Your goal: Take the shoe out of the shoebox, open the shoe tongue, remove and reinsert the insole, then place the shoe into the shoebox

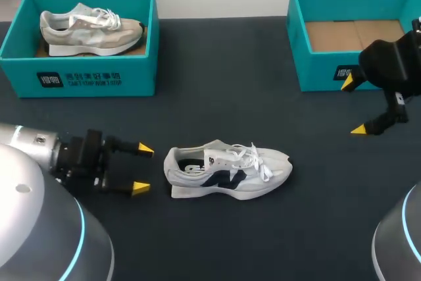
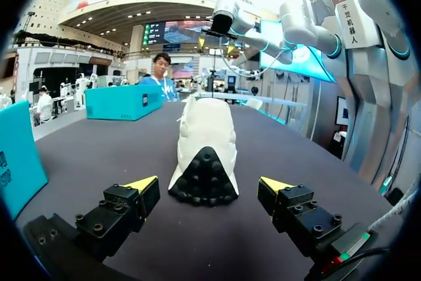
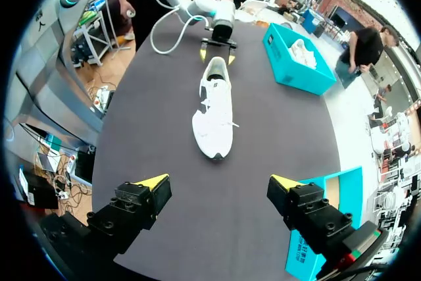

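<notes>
tabletop [image 1: 217,97] bears shoe [image 1: 227,171], heel just ahead of left gripper [image 1: 143,169].

The counter [image 1: 217,64] is a broad, dark, near-black surface with a matte finish, and it fills almost the whole head view. Its far edge runs straight across the back. In the right wrist view both of its long sides show, and it stretches ahead as a long slab. Light lies softly and evenly over it, paler toward the far end in the left wrist view.
</notes>
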`<state>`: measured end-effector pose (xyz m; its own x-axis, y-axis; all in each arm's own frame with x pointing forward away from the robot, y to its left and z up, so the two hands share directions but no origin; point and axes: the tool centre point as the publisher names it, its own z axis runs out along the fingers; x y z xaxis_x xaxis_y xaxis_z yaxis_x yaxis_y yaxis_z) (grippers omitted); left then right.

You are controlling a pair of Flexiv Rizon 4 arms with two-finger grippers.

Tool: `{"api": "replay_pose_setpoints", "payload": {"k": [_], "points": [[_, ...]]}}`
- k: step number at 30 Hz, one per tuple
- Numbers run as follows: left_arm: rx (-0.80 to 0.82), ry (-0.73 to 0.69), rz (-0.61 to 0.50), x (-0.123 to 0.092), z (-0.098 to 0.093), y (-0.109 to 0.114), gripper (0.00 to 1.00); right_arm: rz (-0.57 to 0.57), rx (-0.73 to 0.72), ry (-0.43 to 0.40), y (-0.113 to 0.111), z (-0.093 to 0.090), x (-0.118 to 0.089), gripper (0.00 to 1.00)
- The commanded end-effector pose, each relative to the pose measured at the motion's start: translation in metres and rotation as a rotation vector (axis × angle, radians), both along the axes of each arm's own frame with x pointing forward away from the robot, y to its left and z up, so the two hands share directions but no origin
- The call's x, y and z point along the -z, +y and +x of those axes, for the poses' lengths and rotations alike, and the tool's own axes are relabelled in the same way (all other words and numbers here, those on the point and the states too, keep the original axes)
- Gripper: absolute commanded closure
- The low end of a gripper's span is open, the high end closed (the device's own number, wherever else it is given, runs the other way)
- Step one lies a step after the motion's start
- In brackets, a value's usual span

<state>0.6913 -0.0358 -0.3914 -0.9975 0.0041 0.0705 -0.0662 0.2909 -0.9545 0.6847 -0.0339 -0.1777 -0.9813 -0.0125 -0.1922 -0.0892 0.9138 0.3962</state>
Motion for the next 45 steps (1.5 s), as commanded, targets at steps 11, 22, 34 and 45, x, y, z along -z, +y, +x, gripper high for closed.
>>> {"api": "replay_pose_setpoints", "payload": {"k": [11,22,34,45], "points": [[-0.064,-0.039,0.031,0.006,-0.002,-0.04,0.0,-0.003,-0.001,0.003,0.001,0.002,0.001,0.0],[-0.065,-0.05,0.046,0.016,-0.002,-0.059,0.0,-0.003,-0.001,0.003,0.001,0.002,0.001,0.0],[-0.083,-0.064,0.062,0.026,0.003,-0.077,0.0,-0.003,-0.001,0.003,0.001,0.002,0.001,0.0],[-0.092,-0.036,0.096,0.04,0.009,-0.078,0.04,-0.003,-0.001,0.003,0.001,0.002,0.001,0.0]]}}
